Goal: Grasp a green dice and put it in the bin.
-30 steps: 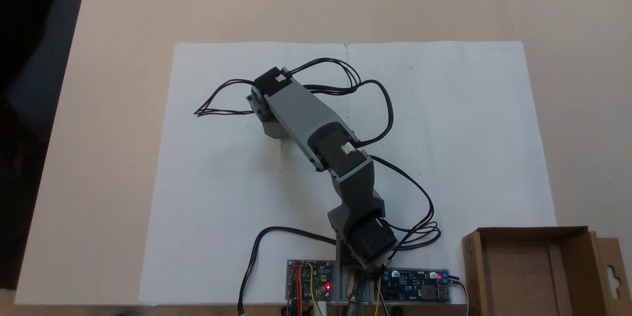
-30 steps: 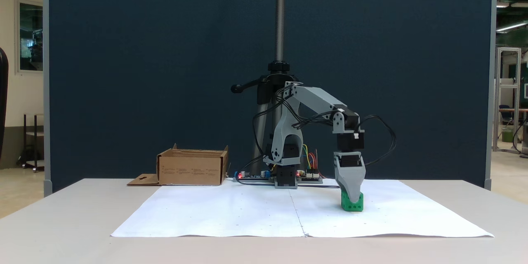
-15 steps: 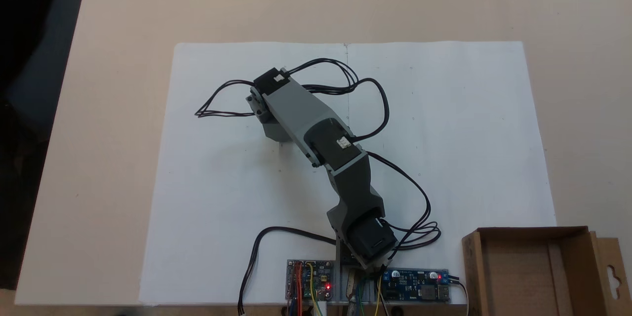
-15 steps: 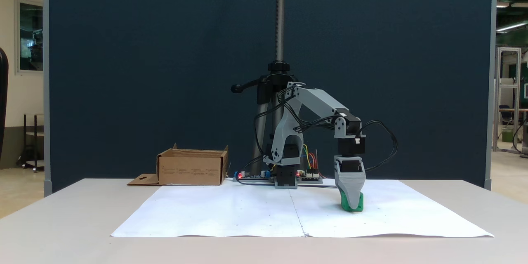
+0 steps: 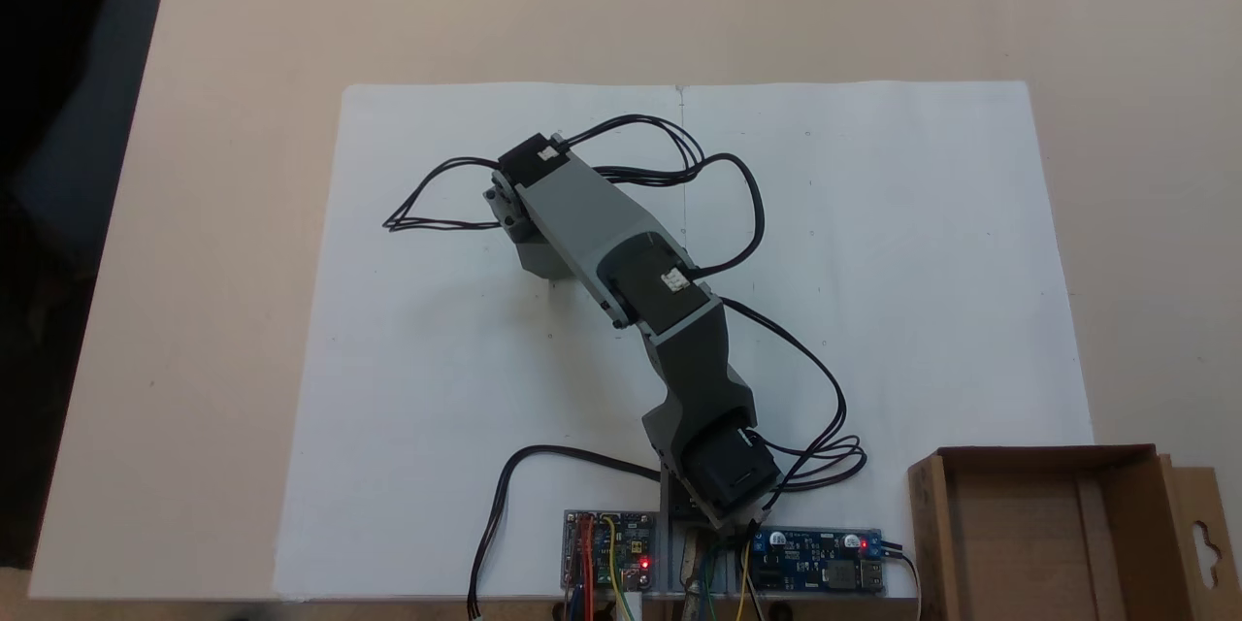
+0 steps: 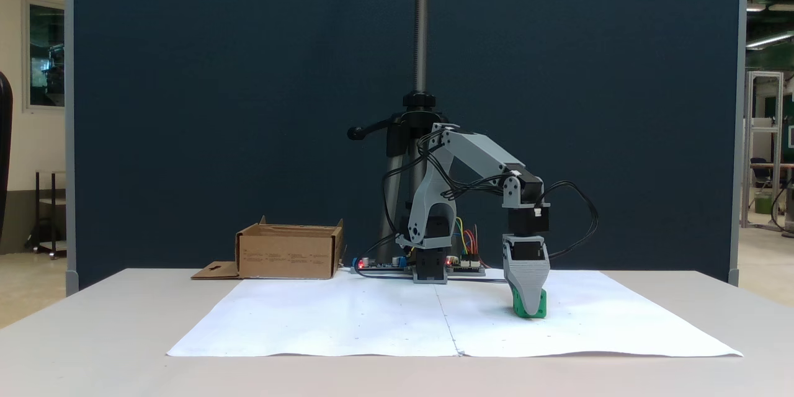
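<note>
One green dice is the sole item to grasp, and it rests on the white paper sheet that covers the middle of the counter. My hand points straight down onto the dice. In the fixed view from the front, my near grey jaw covers most of the cube, so that green shows at its right side and along its base. My two jaws lie one behind the other for that camera, and in the fixed view from above my forearm hides both the tips and the dice. I cannot tell whether my hand is closed on the dice or merely set around it.

Hazard 1, judged: if I lift before the jaws have closed fully, the dice stays on the sheet. Its rounded edges give the pads little to hold.

Hazard 2, judged: the tips appear to stand at or very near the paper. A further descent could drag or crease the sheet and shift the dice.

Hazard 3, judged: the bin stands well apart, beyond the sheet near my base, on the far left in the front view. The carry is long. A weak grip could let the dice fall short, and a low carry could strike the near wall of the bin. My loose black cables could snag while I swing.
</note>
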Motion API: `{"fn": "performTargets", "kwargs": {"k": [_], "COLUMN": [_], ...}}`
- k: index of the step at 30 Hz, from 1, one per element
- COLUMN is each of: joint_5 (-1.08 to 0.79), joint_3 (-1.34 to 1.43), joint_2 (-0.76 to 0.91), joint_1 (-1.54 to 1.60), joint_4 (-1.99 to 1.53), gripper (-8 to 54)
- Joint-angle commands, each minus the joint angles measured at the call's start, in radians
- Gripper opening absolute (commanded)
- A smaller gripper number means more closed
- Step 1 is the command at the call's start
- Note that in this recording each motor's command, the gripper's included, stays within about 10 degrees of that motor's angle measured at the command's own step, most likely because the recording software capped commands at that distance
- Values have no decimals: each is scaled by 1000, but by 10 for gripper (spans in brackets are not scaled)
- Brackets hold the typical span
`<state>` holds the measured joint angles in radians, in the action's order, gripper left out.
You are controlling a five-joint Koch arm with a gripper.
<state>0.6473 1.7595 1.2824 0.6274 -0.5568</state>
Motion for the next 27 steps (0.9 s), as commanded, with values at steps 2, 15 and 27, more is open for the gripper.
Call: {"fn": "performTargets", "kwargs": {"k": [2, 15, 27], "joint_5": [84, 84, 84], "joint_3": [-34, -34, -34], "joint_2": [12, 9, 2], "joint_1": [2, -9, 6], "joint_4": [12, -6, 11], "gripper": [365, 308, 301]}}
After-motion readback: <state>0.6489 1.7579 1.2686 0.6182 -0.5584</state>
